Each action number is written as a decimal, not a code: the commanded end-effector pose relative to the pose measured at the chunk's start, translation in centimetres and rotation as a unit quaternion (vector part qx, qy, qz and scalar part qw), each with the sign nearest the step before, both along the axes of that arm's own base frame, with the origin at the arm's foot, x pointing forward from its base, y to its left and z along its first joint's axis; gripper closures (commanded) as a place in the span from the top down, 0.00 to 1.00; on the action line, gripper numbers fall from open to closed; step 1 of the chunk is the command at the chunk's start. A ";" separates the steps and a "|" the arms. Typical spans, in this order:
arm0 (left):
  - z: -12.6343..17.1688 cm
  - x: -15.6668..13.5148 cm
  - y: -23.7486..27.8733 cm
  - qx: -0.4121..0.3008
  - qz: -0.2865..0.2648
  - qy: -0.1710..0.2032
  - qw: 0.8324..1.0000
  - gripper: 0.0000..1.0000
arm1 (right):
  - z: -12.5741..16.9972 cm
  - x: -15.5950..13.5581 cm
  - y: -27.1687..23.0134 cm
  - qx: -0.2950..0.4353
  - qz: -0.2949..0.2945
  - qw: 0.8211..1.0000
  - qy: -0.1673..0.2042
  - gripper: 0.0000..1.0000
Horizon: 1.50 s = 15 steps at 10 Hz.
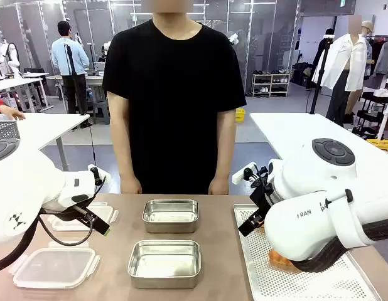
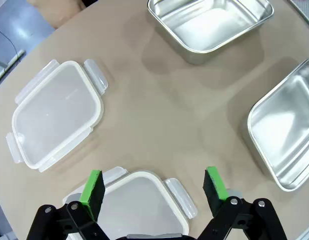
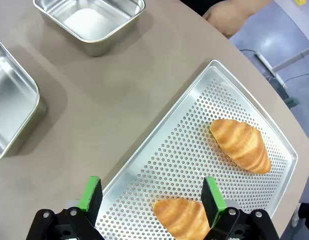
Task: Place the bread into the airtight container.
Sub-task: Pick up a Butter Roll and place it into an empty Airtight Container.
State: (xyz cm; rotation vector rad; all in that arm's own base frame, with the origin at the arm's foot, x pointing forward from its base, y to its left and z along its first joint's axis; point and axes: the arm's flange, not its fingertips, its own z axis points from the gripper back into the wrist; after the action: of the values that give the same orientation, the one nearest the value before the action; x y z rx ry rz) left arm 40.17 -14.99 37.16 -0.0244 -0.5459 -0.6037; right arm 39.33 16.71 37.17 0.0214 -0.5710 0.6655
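- Now two golden, flaky, crescent-shaped croissants lie on the tray point(image 3: 159, 150), a shiny metal sheet punched all over with small round holes.
- The near croissant point(image 3: 182, 217) sits around the tray's middle under the right gripper point(image 3: 152, 181). The gripper is spread wide and the croissant shows between its green pads, ungripped.
- The far croissant point(image 3: 240, 145) lies further up the tray, its long axis parallel to the tray's rim nearest the person.
- Beside the tray, on the matte brown tabletop point(image 3: 119, 100), stand a steel container point(image 3: 89, 20) and a second steel container point(image 3: 9, 105), both rectangular with rounded corners.
- Beyond those from the tray, the left gripper point(image 2: 153, 174) hangs spread over a translucent plastic lid point(image 2: 139, 210) with clip flaps.
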 end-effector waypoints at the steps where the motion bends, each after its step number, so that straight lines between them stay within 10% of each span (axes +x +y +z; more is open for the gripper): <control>1: 0.0 0.0 0.0 0.000 0.000 0.000 1.000 1.00 | 0.0 0.0 0.0 0.000 0.000 1.000 0.000 1.00; 10: 0.0 0.0 0.0 0.000 0.000 0.000 1.000 1.00 | 0.0 0.0 0.0 -0.001 0.001 1.000 0.000 1.00; 15: 7.4 -0.2 1.0 -0.006 -0.006 0.023 1.000 1.00 | 9.5 1.6 -3.3 0.015 -0.005 1.000 0.007 1.00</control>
State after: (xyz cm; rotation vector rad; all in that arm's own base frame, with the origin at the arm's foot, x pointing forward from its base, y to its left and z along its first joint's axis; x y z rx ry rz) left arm 40.45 -15.12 41.36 -0.0374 -0.5173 -0.5937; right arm 40.87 14.66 44.86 0.0586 -0.5810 0.6456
